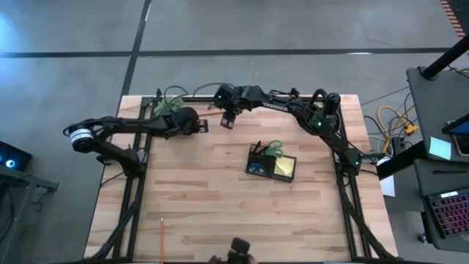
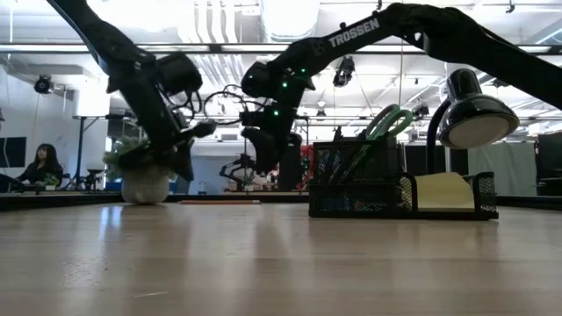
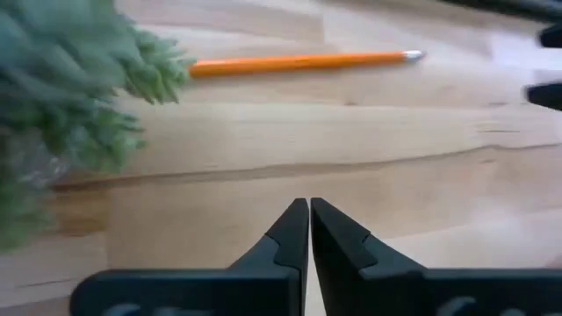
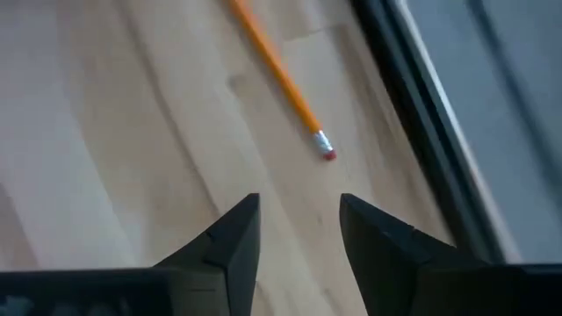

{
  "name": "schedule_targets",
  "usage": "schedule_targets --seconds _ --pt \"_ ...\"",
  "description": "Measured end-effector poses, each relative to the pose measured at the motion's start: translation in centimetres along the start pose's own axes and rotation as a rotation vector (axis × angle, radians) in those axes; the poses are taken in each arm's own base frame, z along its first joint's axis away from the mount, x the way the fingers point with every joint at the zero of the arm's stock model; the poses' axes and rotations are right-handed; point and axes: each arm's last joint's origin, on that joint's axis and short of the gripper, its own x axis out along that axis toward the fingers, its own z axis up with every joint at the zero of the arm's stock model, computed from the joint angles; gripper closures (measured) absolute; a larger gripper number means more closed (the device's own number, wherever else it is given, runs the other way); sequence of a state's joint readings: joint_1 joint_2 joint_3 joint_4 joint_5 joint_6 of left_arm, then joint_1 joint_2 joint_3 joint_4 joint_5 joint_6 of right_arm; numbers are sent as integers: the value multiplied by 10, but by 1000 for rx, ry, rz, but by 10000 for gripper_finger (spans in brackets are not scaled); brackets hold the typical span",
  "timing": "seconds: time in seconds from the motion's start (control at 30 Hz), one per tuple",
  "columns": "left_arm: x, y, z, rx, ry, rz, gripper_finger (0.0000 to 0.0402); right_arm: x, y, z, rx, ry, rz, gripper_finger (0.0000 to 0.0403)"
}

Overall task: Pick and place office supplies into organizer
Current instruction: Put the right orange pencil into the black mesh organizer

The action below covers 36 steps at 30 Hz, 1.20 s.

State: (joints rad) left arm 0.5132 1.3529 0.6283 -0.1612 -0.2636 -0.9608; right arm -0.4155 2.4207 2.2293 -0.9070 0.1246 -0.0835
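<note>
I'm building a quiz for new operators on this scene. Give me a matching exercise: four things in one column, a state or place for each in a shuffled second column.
Things:
1. left gripper
2. right gripper
3. scissors
4. pencil

States or places:
A. standing in the organizer
B. fingers open
C. lying flat on the table
D. fingers shut, empty

Pairs: 1-D, 2-B, 3-A, 4-C

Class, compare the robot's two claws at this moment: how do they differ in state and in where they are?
The left claw has its fingers pressed shut with nothing between them; the right claw is open with a clear gap. The left claw sits beside the green plant, while the right claw hangs above the eraser end of the orange pencil. Both are at the table's far edge, and each sees that pencil.
</note>
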Motion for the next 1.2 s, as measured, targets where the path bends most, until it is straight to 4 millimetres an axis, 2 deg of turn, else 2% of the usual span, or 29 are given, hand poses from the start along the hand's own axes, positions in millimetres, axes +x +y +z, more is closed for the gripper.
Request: schedule_targets --seconds 0.13,0.33,0.5,0.63,0.7,0.8,0.93,1.0,1.2 --pt "-14 -12 10 -4 -33 -71 401 -2 -7 5 245 -42 101 282" --pt "-51 -22 21 0 -93 -212 401 -1 -10 14 432 -126 178 383" --pt "-87 -20 32 -24 -180 -329 401 1 -18 19 544 -195 137 392" --pt "-112 -15 37 27 -258 -402 401 3 -25 15 549 -180 86 391" --pt "-121 -12 39 56 -294 -420 401 -5 -25 14 530 -168 44 390" --pt "-128 -8 39 58 -326 -424 401 -37 -12 22 428 -220 -97 390" --pt "-125 -8 38 86 -327 -410 401 -117 8 33 291 -350 -244 390" --pt "-120 -10 37 138 -314 -399 401 -149 16 28 268 -356 -294 390" --pt "-92 -20 34 305 -255 -304 401 -214 39 -3 333 -295 -428 390"
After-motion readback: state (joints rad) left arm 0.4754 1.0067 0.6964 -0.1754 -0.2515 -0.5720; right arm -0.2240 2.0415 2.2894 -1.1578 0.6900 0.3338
